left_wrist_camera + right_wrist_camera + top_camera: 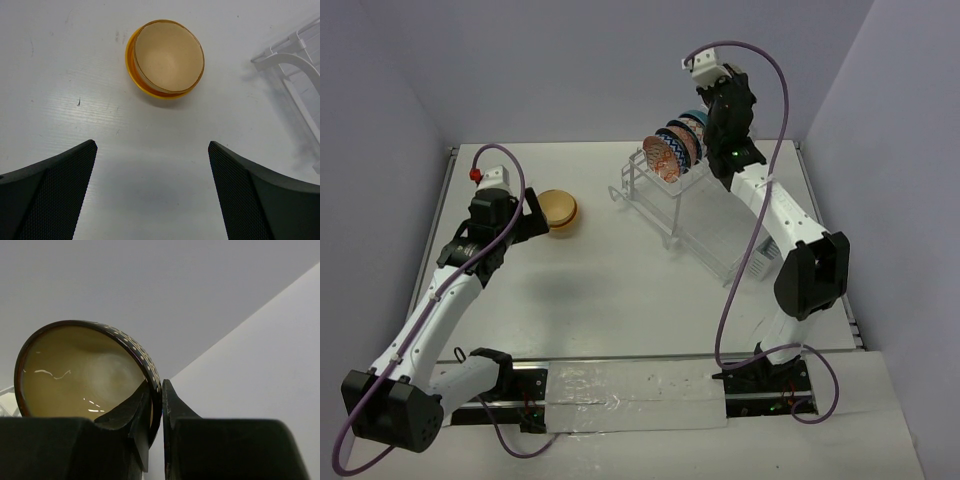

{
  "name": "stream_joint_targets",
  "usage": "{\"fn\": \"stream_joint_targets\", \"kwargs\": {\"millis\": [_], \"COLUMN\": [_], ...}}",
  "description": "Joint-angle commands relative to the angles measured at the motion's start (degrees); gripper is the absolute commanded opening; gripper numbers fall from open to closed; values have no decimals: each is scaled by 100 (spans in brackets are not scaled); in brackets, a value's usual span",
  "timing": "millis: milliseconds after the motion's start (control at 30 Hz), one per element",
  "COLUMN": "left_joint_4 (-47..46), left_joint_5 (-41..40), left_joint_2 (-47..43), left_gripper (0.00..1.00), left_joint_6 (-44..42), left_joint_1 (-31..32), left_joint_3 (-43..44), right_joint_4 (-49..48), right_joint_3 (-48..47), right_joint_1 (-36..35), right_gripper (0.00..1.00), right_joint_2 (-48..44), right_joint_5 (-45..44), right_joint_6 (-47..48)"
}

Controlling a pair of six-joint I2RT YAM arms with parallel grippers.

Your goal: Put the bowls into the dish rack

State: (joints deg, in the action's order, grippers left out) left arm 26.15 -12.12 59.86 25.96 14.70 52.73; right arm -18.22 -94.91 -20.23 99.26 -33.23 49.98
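A tan bowl nested in an orange-yellow bowl (559, 210) lies tilted on the white table, left of the dish rack (710, 225). My left gripper (533, 215) is open and empty just left of it; in the left wrist view the bowls (165, 59) lie ahead of the gripper (152, 145). Several patterned bowls (665, 152) stand on edge in the rack's far end. My right gripper (713, 120) is above that end, shut on the rim of a dark dotted bowl with a cream inside (80, 370), one finger inside and one outside, as the right wrist view shows (161, 385).
The white wire rack's corner shows in the left wrist view (295, 65). Grey walls enclose the table on the left, back and right. The right arm reaches over the rack's right side.
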Motion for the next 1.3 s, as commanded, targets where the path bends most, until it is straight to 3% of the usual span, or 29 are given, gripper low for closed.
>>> {"fn": "stream_joint_targets", "kwargs": {"millis": [0,767,1067,1267], "left_joint_4": [-189,-216,-242,-242], "left_joint_5": [-10,43,52,52], "left_joint_2": [9,17,-26,-53], "left_gripper": [99,98,98,98], "left_joint_6": [-99,-117,-117,-117], "left_joint_1": [-37,-28,-37,-37], "left_joint_3": [44,44,36,36], "right_joint_4": [-1034,-1553,-1325,-1035], "right_joint_3": [165,992,1115,1080], "right_joint_1": [10,-25,-60,-78], "right_gripper": [0,0,0,6], "right_joint_2": [-30,23,-65,-153], "right_joint_5": [177,-25,-52,62], "right_joint_6": [328,671,435,171]}}
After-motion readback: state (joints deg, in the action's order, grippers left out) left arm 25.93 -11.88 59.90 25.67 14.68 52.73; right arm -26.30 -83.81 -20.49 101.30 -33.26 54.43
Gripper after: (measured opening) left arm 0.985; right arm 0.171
